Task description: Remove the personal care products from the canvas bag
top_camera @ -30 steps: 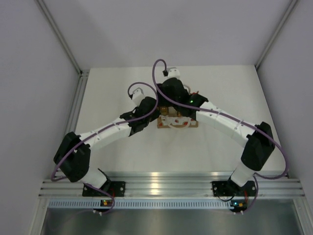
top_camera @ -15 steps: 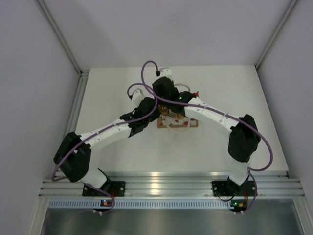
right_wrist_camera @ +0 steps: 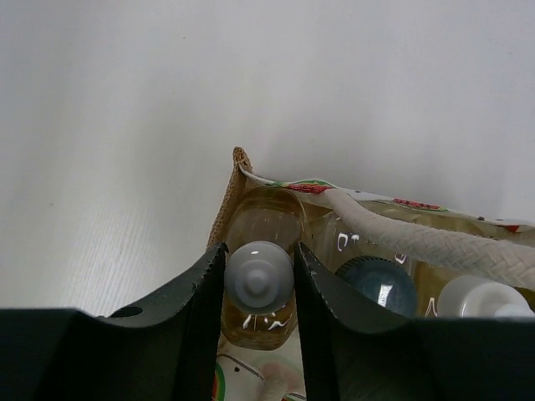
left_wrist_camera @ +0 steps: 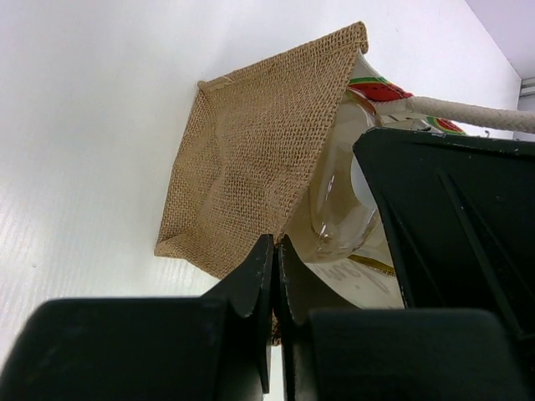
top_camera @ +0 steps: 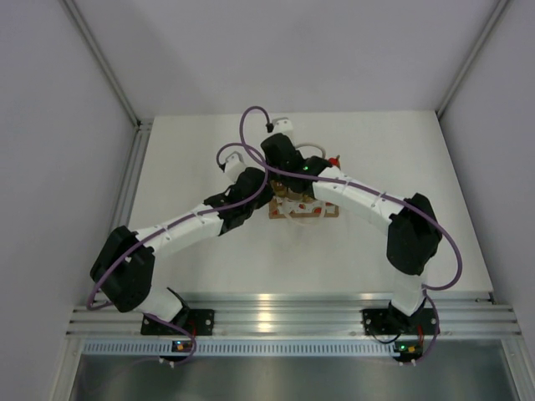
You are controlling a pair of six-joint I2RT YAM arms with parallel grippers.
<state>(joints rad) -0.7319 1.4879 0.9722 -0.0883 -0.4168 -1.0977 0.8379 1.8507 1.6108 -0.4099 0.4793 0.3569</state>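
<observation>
Left gripper (left_wrist_camera: 274, 251): we note the jaws pressed together, pinching the rim of the canvas bag (left_wrist_camera: 251, 159) on the table (left_wrist_camera: 84, 125). Right gripper (right_wrist_camera: 259, 255): closed against the white cap of an amber bottle (right_wrist_camera: 259, 282) in the bag's corner.

Soft, even overhead light leaves the white table (top_camera: 184, 159) bright, almost washed out. Small glare spots glint on the amber bottle (right_wrist_camera: 258, 280); near jaws in both wrist views look dark and blurred.
</observation>
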